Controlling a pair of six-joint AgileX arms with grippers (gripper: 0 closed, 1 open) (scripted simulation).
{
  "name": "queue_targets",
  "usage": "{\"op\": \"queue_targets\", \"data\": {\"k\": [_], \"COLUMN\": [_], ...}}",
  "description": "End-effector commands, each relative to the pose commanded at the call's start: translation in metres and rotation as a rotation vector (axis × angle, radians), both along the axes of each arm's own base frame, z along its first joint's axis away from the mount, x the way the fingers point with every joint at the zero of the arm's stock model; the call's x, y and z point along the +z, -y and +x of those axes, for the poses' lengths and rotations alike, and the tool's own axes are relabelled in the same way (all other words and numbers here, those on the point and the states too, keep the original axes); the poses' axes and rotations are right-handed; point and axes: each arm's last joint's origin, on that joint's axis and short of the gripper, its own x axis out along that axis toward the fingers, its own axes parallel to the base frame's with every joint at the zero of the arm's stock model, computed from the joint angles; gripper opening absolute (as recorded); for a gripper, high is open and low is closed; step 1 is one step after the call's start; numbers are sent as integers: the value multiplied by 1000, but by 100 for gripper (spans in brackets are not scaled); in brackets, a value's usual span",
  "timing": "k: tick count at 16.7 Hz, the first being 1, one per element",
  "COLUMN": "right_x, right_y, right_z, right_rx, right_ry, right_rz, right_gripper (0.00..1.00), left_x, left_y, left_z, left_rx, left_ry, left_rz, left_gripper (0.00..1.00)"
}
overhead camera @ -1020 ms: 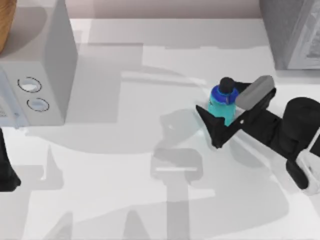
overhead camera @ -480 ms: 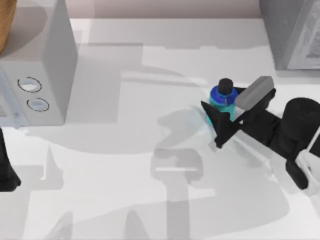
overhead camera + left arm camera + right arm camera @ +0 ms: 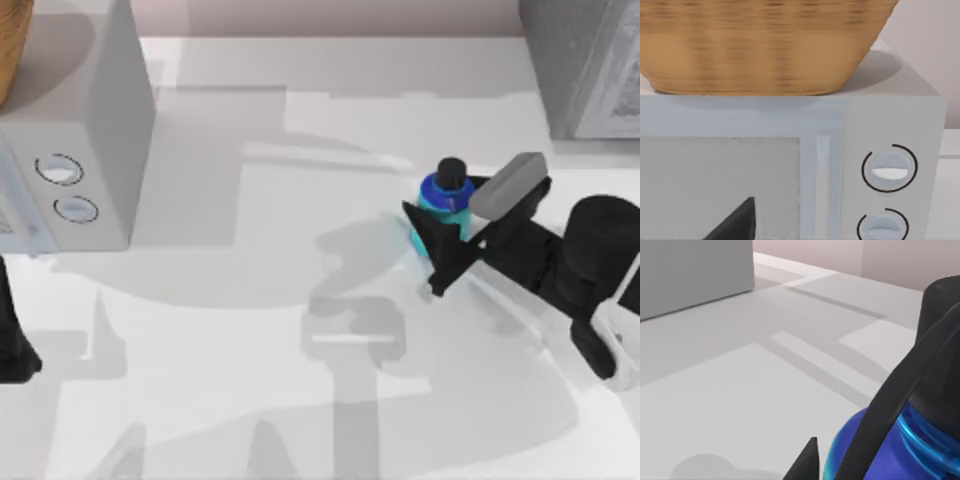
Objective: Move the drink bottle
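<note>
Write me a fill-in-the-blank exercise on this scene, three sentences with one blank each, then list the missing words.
1. The right gripper is closed on the drink bottle, whose round cap is coloured ____.
2. On top of the grey microwave at the table's left sits a woven ____.
3. The microwave's front panel carries ____ round knobs, one above the other.

Missing words: black; basket; two

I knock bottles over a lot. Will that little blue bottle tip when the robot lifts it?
Probably not. The drink bottle stands upright with the right gripper closed around its body. It looks small and stiff, so likely light. Its round sides might slip or roll if released.
</note>
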Motion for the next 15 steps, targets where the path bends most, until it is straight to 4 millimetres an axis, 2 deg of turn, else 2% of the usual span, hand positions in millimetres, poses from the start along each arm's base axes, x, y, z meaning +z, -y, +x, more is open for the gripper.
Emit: {"op": "queue_targets", "data": {"k": [9, 12, 15], "right_x": [0, -2, -3], "right_y": [5, 35, 99], "right_z": [3, 16, 30], "right_rx": [-2, 3, 7], "right_ry": [0, -16, -55], "right_rz": [-6, -49, -94], "right_gripper": [0, 0, 0], "left_x": [0, 0, 0], "left_y": [0, 0, 0], "left_z": [0, 0, 0], "left_rx": [0, 0, 0], "left_ry": [0, 0, 0], "left_rz": [0, 0, 0], "left_gripper": [100, 100, 100]}}
